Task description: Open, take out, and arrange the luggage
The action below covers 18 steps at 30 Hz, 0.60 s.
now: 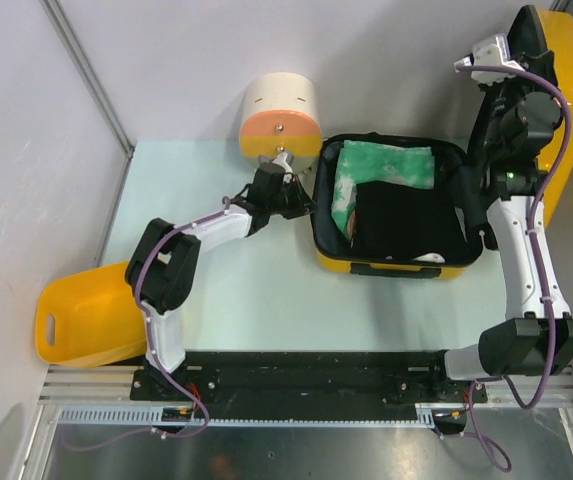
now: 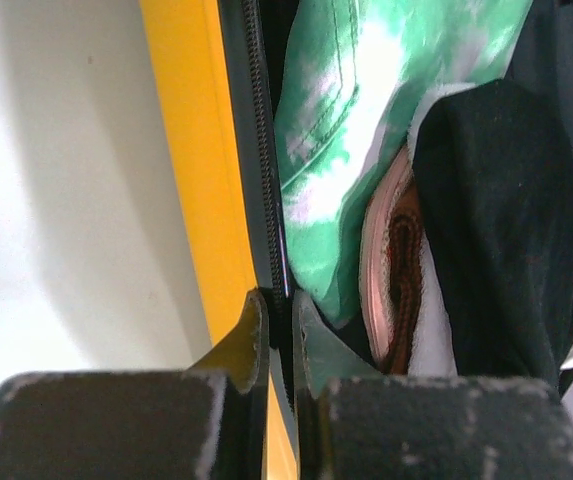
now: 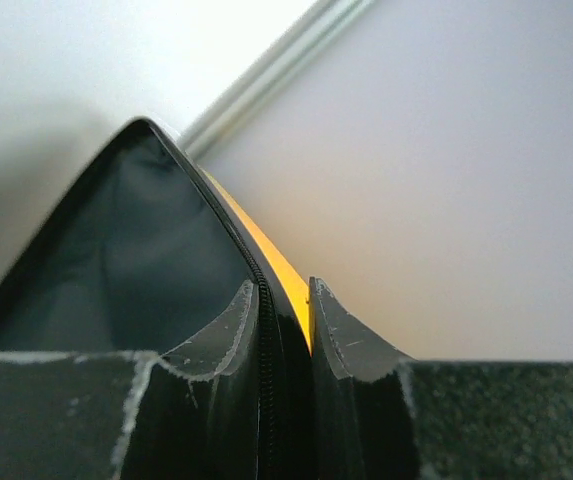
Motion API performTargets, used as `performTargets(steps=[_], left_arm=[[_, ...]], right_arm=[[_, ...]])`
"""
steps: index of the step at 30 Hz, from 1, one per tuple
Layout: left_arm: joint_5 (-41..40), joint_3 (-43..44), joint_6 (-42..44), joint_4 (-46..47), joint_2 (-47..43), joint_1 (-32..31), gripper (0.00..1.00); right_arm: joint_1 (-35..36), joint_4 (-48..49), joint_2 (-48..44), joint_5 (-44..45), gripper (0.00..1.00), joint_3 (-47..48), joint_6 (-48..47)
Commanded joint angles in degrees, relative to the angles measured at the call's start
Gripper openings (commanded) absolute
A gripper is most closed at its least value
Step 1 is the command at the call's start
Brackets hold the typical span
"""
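Observation:
The luggage (image 1: pixel 386 262), a glossy yellow hard-shell suitcase, lies open on the table. Its lid (image 1: pixel 571 100) stands raised at the far right, with dark lining (image 3: pixel 116 270) inside. A green tie-dye cloth (image 1: pixel 381 165) and a black garment (image 1: pixel 406 220) fill the base. My left gripper (image 1: pixel 301 195) is shut on the base's left zipper rim (image 2: pixel 266 180), one finger outside on the yellow shell, one inside by the green cloth (image 2: pixel 366 120). My right gripper (image 1: pixel 526 40) is up high, its fingers (image 3: pixel 341 325) clamped astride the lid's zippered edge (image 3: pixel 266 290).
A cream-and-orange cylindrical container (image 1: pixel 281 115) lies just behind the left gripper. A plain yellow tub (image 1: pixel 86 315) sits on the table at its left edge. Walls stand close behind and to the left, and the lid leans near the right wall.

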Motion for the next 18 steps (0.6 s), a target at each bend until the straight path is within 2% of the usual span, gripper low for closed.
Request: performTargets(steps=[1,5,10,15,18], left_arm=[[3.93,-2.85,0.61,-0.18,-9.02,-0.66,0.0],[3.06,-2.6,0.52,-0.44,-8.07,-1.97,0.0],[1.13,2.06,-2.29,-0.36,-3.76,-2.86,0.0],[0.33,6.54,-4.22,-0.09,1.34,-2.94,0.0],[0.68,8.04,-4.23,0.61,2.22,-3.03,0.0]], right_arm=[[1.9,13.09,-3.17,-14.23,0.0,-0.01,10.35],[-3.28,15.99,0.78,-16.96,0.0,0.86,14.21],[-10.65,21.44,8.68,-21.96,0.0,5.87,21.24],[-12.08,22.42,13.71,-23.91,0.0,9.82,22.48],[-11.91,18.22,13.71,-24.26,0.0,11.06,23.88]])
